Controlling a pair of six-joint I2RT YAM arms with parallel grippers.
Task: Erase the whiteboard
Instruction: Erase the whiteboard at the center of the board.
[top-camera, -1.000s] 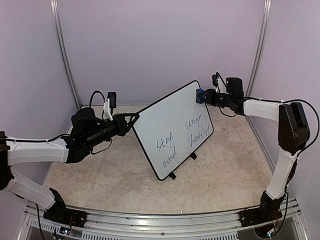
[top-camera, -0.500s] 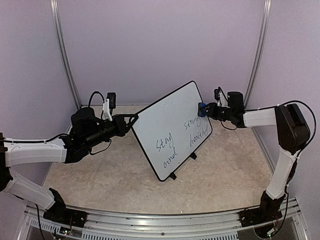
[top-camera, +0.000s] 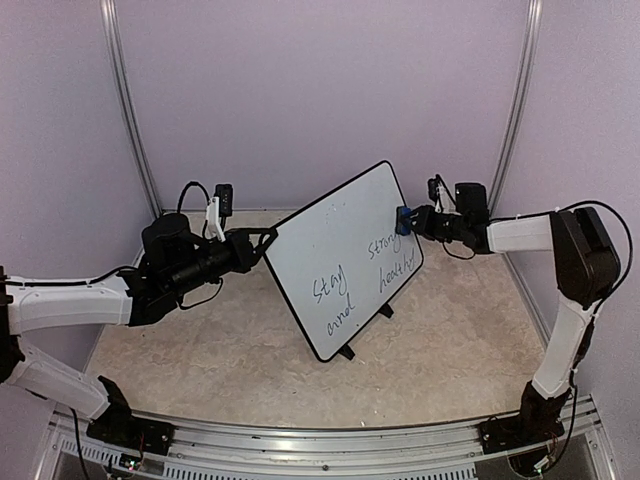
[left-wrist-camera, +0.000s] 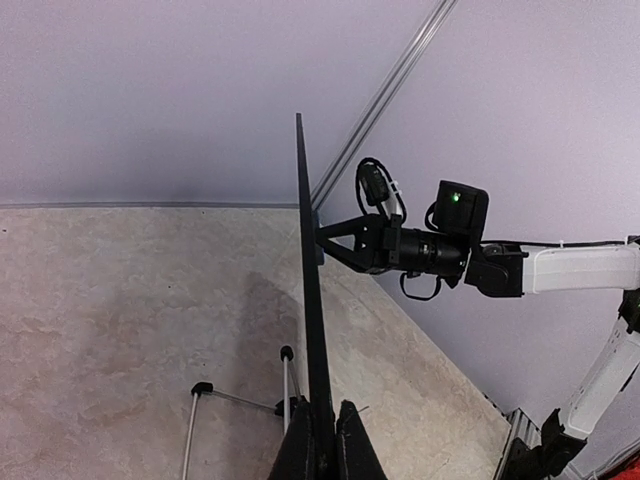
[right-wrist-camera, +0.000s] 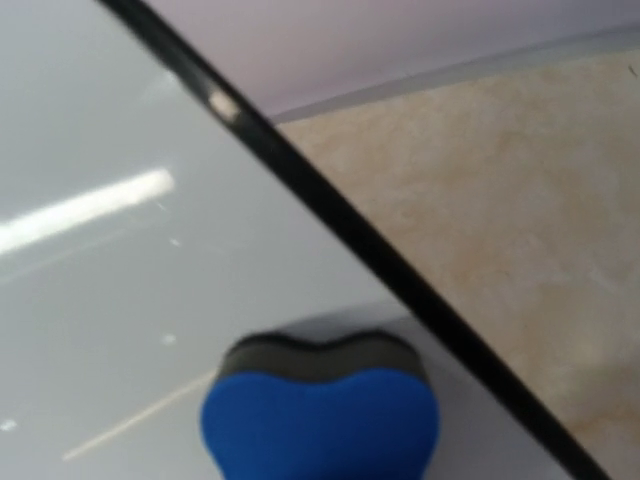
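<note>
Pressure from the right claw (top-camera: 406, 220), gripping the eraser (right-wrist-camera: 320, 425), could twist the whiteboard (top-camera: 345, 260) out of the clenched left claw (top-camera: 266, 242).

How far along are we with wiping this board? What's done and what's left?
Done: the left claw is clamped on the left edge of the whiteboard, steadying it, and the right claw grips the blue eraser. In hand: the eraser's pad sits against the board near its top right rim, above the text. Left: all of the handwriting is unwiped.
</note>
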